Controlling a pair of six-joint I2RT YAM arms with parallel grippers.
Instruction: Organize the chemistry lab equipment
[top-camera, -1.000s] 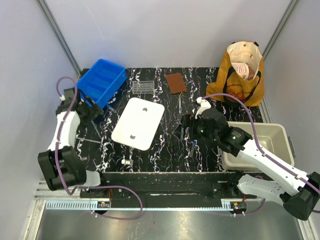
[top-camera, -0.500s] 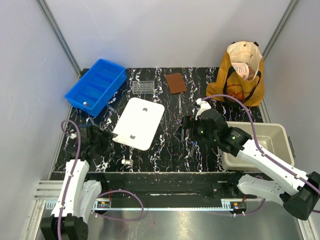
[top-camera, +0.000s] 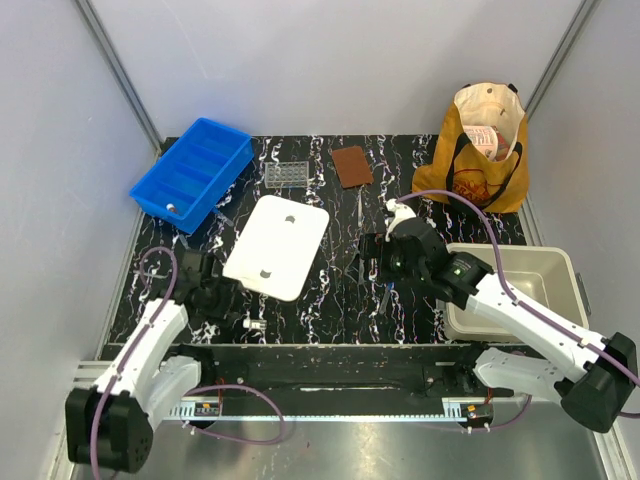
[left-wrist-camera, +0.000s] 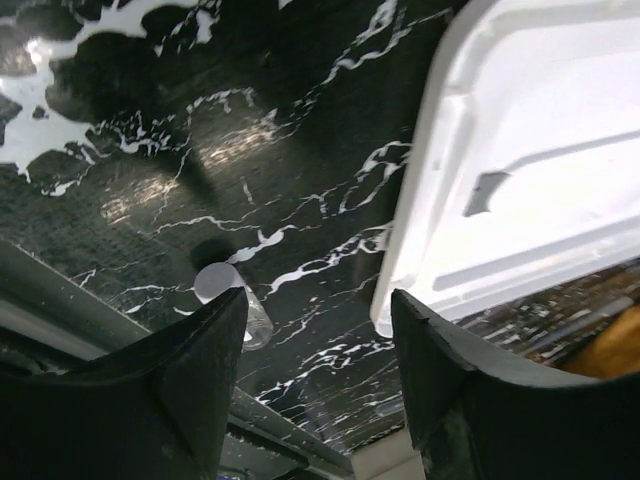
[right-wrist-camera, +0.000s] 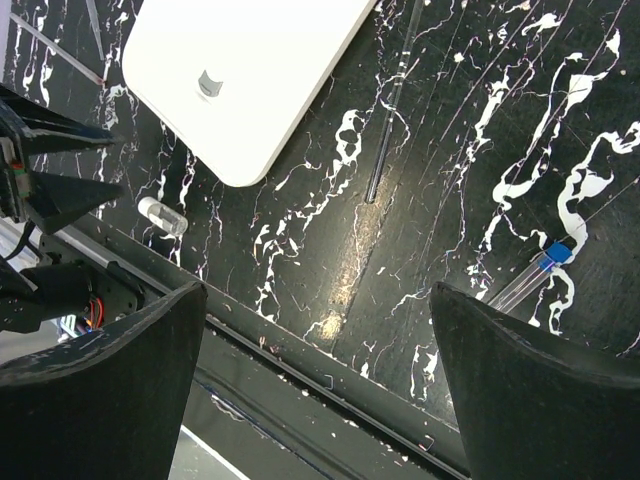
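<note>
The blue bin (top-camera: 195, 170) is sitting at the far left. The left arm, which was reaching up to it a second ago, is now hanging low over the near-left part of the table. The left claw (top-camera: 212, 295) (left-wrist-camera: 318, 300) is partly open and closing, with nothing in it. It is hovering between a white-capped vial (top-camera: 255, 324) (left-wrist-camera: 222, 290), lying near the front edge, and the near corner of the white lid (top-camera: 277, 245) (left-wrist-camera: 520, 170). The vial and the lid are lying where they were. The clear rack (top-camera: 285, 175) is sitting at the far side as before. The right claw (top-camera: 368, 262) (right-wrist-camera: 318, 295) is hovering to the right of the lid, barely shifted. Its fingers are spread wide and empty above a thin rod (right-wrist-camera: 385, 140) and a blue-capped tube (right-wrist-camera: 535, 272).
</note>
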